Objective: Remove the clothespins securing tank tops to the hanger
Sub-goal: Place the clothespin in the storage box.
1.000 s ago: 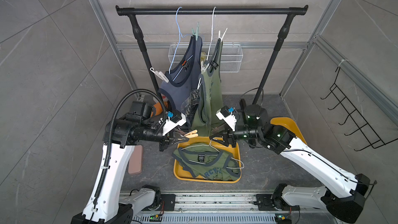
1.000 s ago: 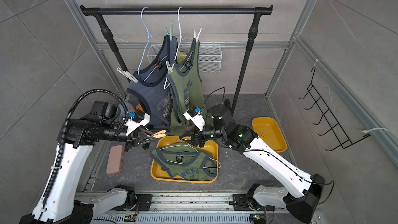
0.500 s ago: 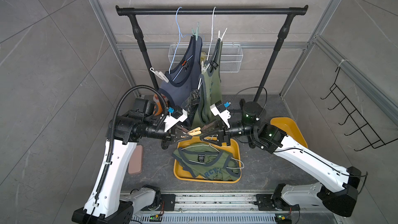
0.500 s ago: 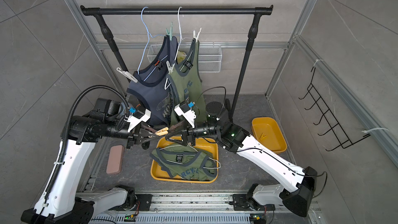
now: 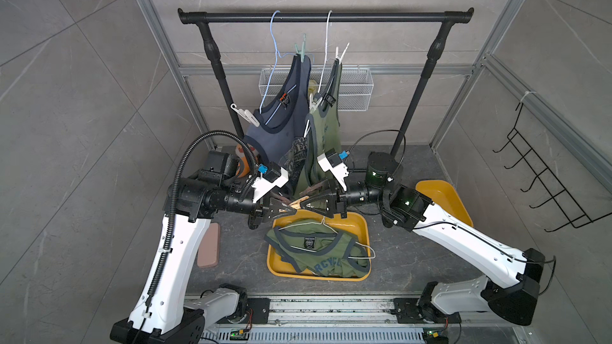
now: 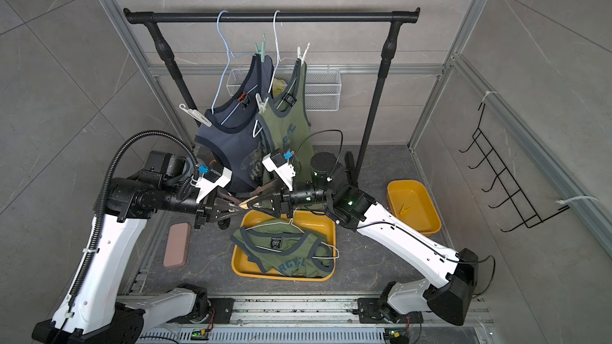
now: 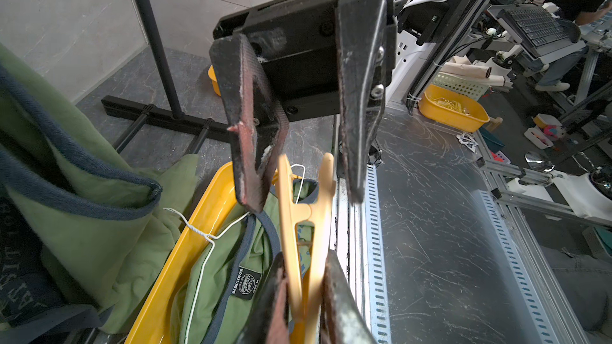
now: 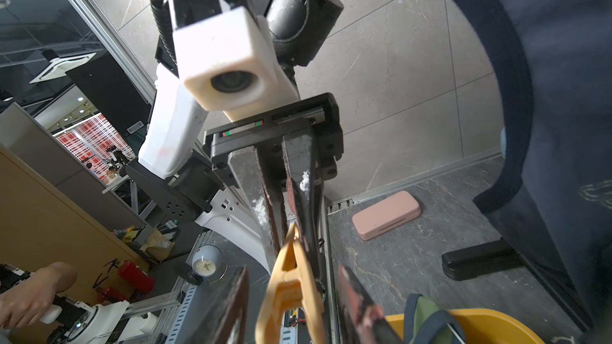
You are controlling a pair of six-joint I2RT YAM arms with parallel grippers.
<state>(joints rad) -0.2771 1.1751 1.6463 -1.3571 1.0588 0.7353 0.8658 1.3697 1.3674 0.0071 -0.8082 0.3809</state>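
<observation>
Yellow clothespin (image 7: 306,223) is mid-air over the far rim of the yellow tray (image 5: 356,225), in front of the hanging tank tops (image 5: 281,127). My left fingers (image 7: 276,306) pinch one end. Change: a second ago my right arm was just short of the clothespin. Now my right fingers (image 7: 359,120) are spread around the free prongs, not clamped. Looks like a handover, probably bound for the side tray (image 6: 427,216). Mint clothespin (image 5: 300,49) and white clothespin (image 5: 245,114) are not removed yet.
</observation>
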